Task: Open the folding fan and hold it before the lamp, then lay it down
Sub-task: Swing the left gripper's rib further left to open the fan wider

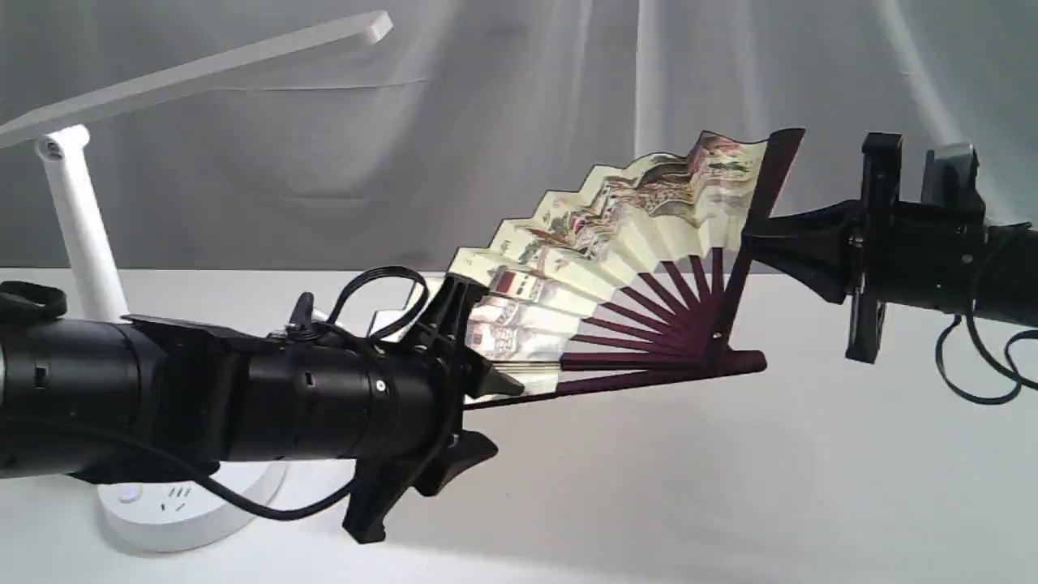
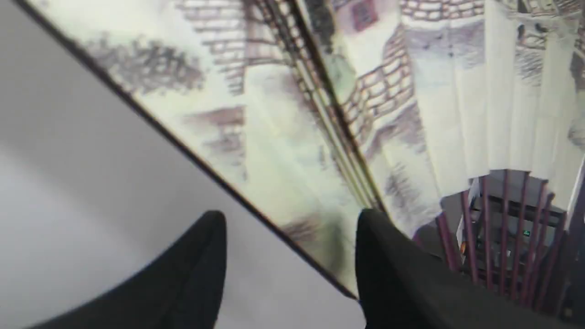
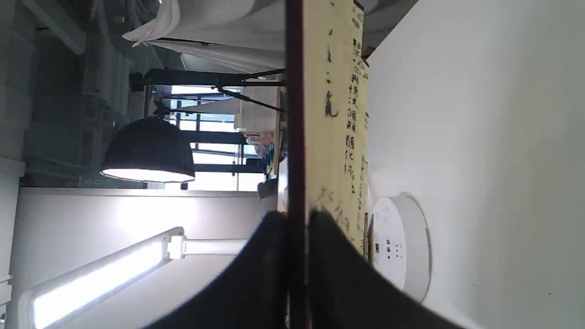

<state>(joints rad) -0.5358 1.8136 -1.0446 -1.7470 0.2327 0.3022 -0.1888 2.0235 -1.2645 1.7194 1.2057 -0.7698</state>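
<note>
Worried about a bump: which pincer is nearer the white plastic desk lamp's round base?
Left. The left pincer hangs close by the base; the right pincer clamps the pleated cream paper fan's far guard, beyond the fan.

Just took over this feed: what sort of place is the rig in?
Probably a staged recording booth in a lab: white table, white drapes behind it, and a dome studio light beyond.

You have a white tabletop [image 1: 811, 487] filling the exterior view from four round to eight o'clock. A pale, draped curtain [image 1: 568, 81] hangs behind it from ten to two. In the right wrist view you can make out a black dome-shaped lampshade [image 3: 148, 151], glowing at its open rim. It is near a bright window [image 3: 219, 157], a black stand [image 3: 205, 77] and bunched white cloth [image 3: 205, 23].
</note>
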